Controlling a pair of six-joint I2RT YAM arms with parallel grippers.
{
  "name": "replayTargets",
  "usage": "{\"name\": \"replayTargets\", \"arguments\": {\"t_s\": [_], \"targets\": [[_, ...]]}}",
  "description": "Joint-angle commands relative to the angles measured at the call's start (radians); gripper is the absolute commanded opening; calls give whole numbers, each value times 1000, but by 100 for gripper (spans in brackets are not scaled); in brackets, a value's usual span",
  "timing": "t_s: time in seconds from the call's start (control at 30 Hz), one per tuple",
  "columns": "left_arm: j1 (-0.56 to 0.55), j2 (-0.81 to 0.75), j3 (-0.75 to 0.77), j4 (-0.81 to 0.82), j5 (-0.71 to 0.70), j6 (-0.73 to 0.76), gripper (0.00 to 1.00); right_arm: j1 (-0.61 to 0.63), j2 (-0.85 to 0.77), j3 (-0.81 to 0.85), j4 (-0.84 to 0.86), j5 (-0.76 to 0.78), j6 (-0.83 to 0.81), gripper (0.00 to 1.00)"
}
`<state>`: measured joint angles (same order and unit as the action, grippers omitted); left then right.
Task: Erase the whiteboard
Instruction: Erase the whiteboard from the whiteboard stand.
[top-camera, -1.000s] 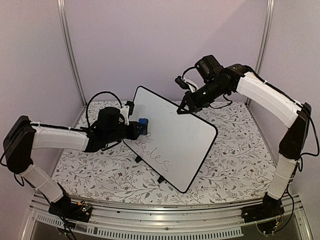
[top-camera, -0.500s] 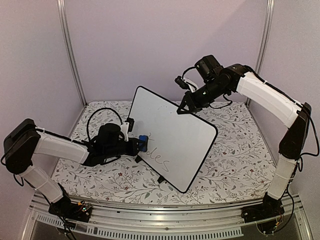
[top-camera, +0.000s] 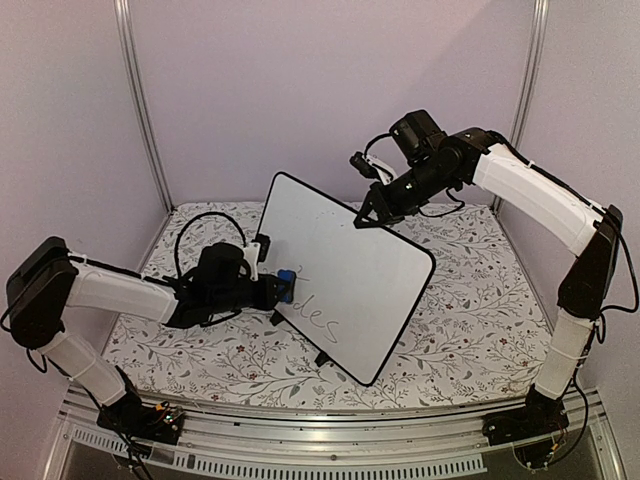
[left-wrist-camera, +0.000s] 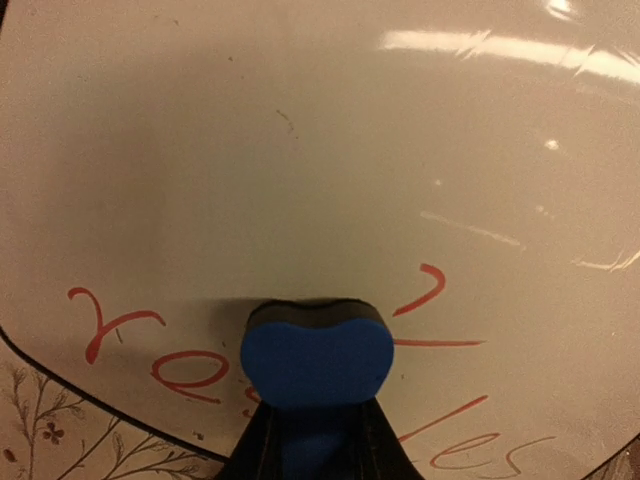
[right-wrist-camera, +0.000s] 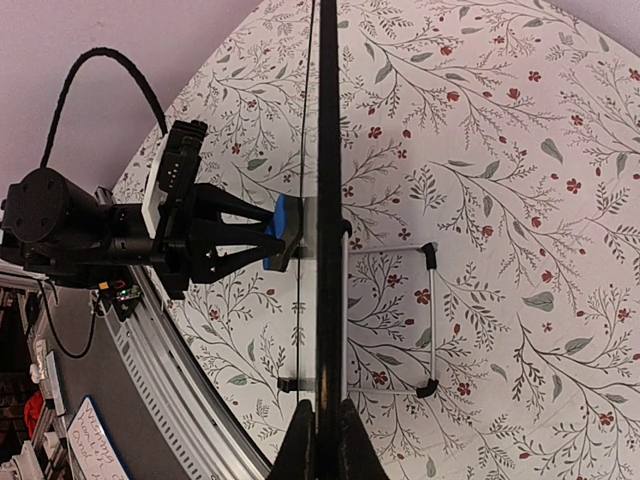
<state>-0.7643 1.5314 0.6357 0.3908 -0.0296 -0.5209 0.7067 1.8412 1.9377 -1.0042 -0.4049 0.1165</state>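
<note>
While the right gripper (top-camera: 362, 221) pinches the whiteboard (top-camera: 360, 285) rim, the left gripper (left-wrist-camera: 318, 445) clamps a blue eraser (left-wrist-camera: 314, 360).
Both jaws narrow; eraser pressed against the board.

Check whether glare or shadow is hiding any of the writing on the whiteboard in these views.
Left wrist: dim and warm-tinted; glare streaks lie on the whiteboard at upper right, clear of the writing; the eraser and its shadow cover the middle letters. Top external: even light, the writing faint but visible. Right wrist: the whiteboard is edge-on, so no writing shows.
</note>
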Motion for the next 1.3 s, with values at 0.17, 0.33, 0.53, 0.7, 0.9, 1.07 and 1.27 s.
{"name": "replayTargets", "arguments": {"t_s": [0.17, 0.33, 0.53, 0.7, 0.9, 1.07, 1.27], "targets": [[90, -14, 128, -21, -7, 64, 0, 46, 30, -10, -58, -63, -97, 0], [129, -13, 159, -31, 22, 85, 0, 47, 24, -10, -57, -61, -97, 0], [124, -11, 123, -25, 67, 58, 0, 47, 24, -9, -56, -60, -96, 0], [92, -22, 51, -7, 51, 29, 0, 46, 24, -9, -57, -58, -96, 0], [27, -31, -8, 5, 32, 11, 0, 46, 26, -4, -58, -56, -97, 0], [-10, -30, -20, 16, 33, 33, 0, 47, 28, -2, -61, -55, -96, 0], [-21, -27, -22, 32, 2, 38, 0, 46, 26, -9, -60, -48, -97, 0]]}}
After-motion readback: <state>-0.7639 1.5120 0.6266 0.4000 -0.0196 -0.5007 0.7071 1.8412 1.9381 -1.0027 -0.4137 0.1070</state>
